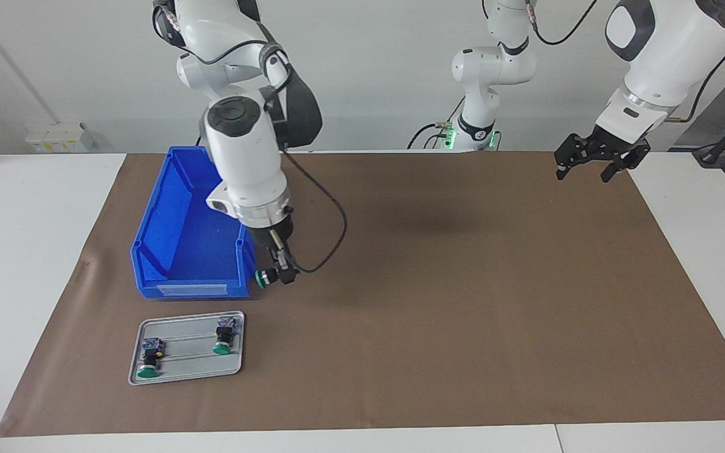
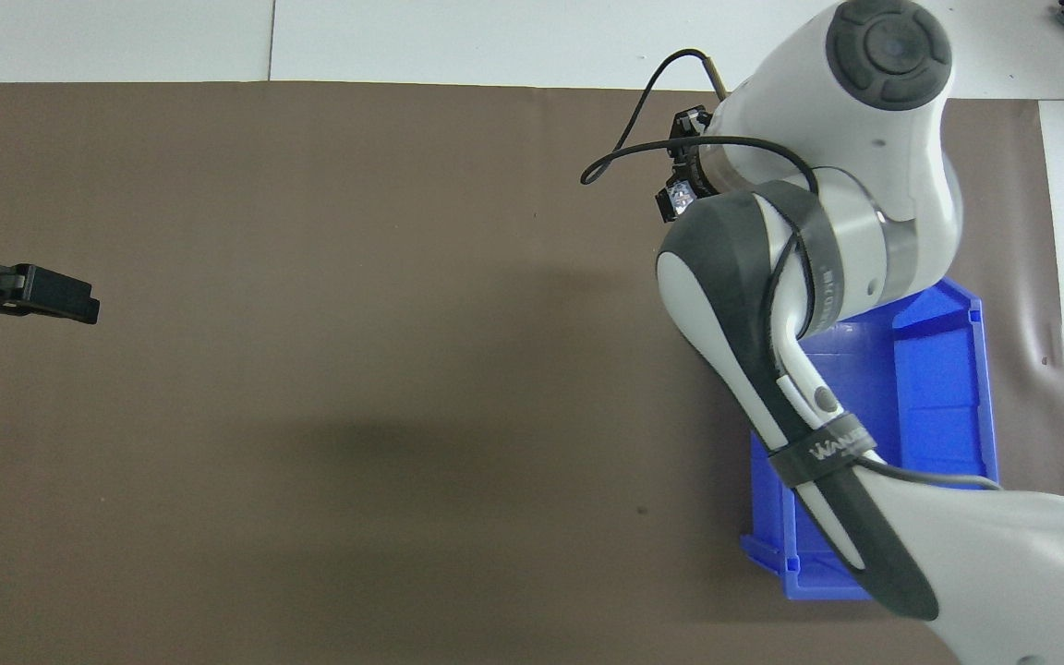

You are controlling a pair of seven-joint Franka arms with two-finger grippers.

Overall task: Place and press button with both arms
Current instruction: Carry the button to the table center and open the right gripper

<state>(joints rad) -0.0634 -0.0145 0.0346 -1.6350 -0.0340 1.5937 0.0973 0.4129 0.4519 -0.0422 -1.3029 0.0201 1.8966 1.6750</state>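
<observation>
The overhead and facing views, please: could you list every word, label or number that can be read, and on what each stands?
"WAN...": white letters on the black cable strap around the right arm; the rest is cut off.
Label strip on the blue bin's front: too blurred to read.
Nothing else readable.

The bin point(image 1: 180, 239) sits on the mat point(image 1: 463, 302) toward the right arm's end of the tabletop point(image 1: 22, 251). The tray point(image 1: 189, 371), farther from the robots, carries two buttons point(image 1: 224, 336).

Blue bin point(image 1: 177, 251) on brown mat point(image 1: 463, 302), toward right arm's end; grey tray point(image 1: 189, 372) just beside bin, farther from robots.
</observation>
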